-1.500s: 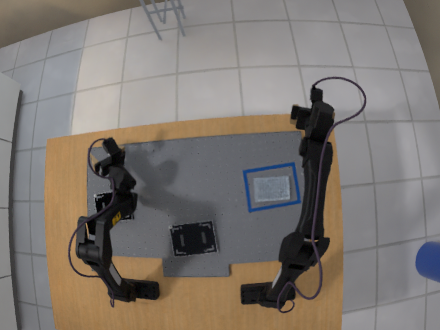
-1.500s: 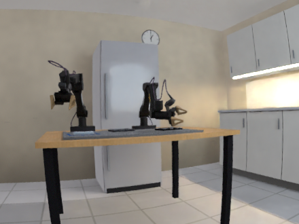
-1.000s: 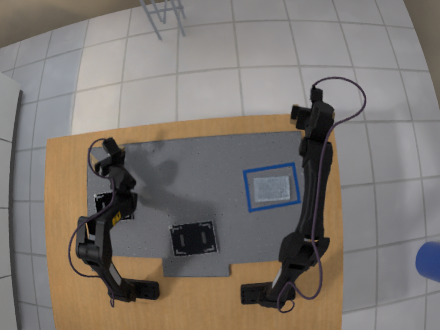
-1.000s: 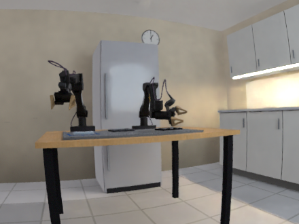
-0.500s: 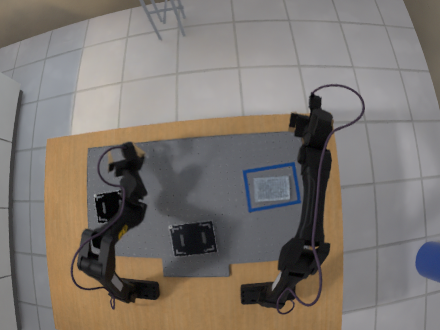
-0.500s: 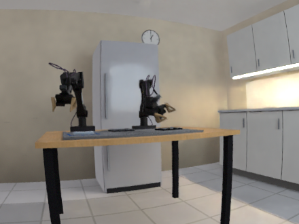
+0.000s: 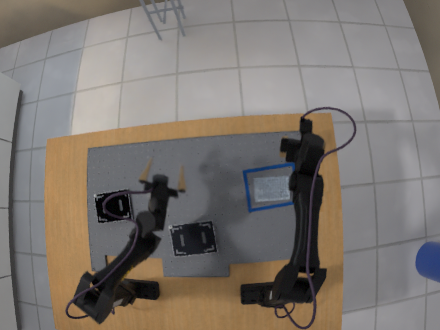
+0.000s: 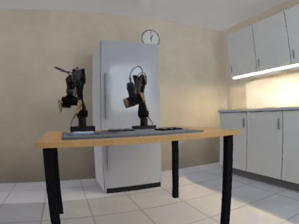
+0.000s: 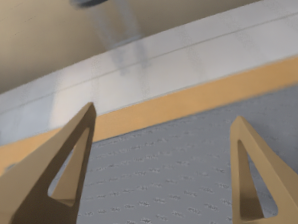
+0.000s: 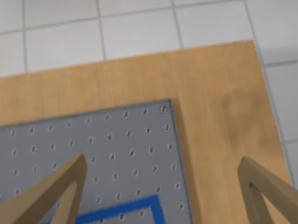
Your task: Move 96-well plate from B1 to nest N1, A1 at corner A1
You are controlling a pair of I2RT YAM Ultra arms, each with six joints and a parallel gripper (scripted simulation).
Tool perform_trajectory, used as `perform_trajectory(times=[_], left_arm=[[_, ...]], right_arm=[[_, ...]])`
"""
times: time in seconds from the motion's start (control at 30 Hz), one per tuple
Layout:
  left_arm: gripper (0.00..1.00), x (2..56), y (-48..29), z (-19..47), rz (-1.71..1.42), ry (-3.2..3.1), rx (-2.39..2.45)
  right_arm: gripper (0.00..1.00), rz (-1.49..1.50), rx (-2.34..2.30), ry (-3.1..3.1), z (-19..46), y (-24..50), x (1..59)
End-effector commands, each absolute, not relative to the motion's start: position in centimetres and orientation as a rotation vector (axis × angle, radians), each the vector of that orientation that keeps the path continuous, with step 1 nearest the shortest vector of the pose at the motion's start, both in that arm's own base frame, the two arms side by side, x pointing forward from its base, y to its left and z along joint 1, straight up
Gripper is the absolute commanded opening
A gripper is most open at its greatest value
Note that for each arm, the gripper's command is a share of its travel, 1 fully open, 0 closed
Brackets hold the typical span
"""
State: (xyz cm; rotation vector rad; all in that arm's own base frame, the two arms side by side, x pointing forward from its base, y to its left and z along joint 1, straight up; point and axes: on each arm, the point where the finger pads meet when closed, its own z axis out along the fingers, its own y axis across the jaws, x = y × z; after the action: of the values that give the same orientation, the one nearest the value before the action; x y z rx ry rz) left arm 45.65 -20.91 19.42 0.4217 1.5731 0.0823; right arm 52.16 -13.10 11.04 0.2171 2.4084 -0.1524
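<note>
The 96-well plate (image 7: 270, 188) is clear and whitish. It lies flat inside the blue frame of bench spot B1, on the right of the grey mat. Its cut corner is too small to make out. Two black nests with white corner marks sit on the mat, one at the far left (image 7: 114, 206) and one near the front middle (image 7: 194, 238). My left gripper (image 7: 164, 175) is open and empty, high above the mat between the nests. My right gripper (image 10: 161, 162) is open and empty, held high over the far edge of B1, with a blue frame corner (image 10: 135, 210) below it.
The grey perforated mat (image 7: 200, 200) covers most of the wooden table (image 7: 190, 300). The right arm (image 7: 302, 210) stretches over the right side of the plate. In the side view both grippers (image 8: 69, 106) (image 8: 134, 100) hang well above the table. A fridge stands behind.
</note>
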Motion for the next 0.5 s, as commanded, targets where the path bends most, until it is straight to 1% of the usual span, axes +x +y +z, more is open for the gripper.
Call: perform_trajectory(times=[0.0, 0.1, 0.17, 0.33, 0.47], left_arm=[[1.00, 41.5, -25.4, 21.9, -0.168, 1.526, 0.504], [1.00, 37.3, -28.5, 23.0, -0.330, 1.494, 0.585], [1.00, 37.3, -28.5, 23.0, -0.330, 1.494, 0.585], [1.00, 29.5, -32.4, 24.6, -0.598, 1.435, 0.721], [1.00, 25.0, -33.7, 25.4, -0.732, 1.394, 0.793]], right_arm=[[1.00, -0.143, 0.191, 2.385, 12.2, -11.4, 50.3], [1.00, -0.133, 0.190, 2.427, 11.4, -10.1, 47.5], [1.00, -0.133, 0.190, 2.427, 11.4, -10.1, 47.5], [1.00, -0.119, 0.177, 2.499, 10.1, -7.8, 42.1], [1.00, -0.107, 0.164, 2.534, 9.4, -6.2, 38.9]])
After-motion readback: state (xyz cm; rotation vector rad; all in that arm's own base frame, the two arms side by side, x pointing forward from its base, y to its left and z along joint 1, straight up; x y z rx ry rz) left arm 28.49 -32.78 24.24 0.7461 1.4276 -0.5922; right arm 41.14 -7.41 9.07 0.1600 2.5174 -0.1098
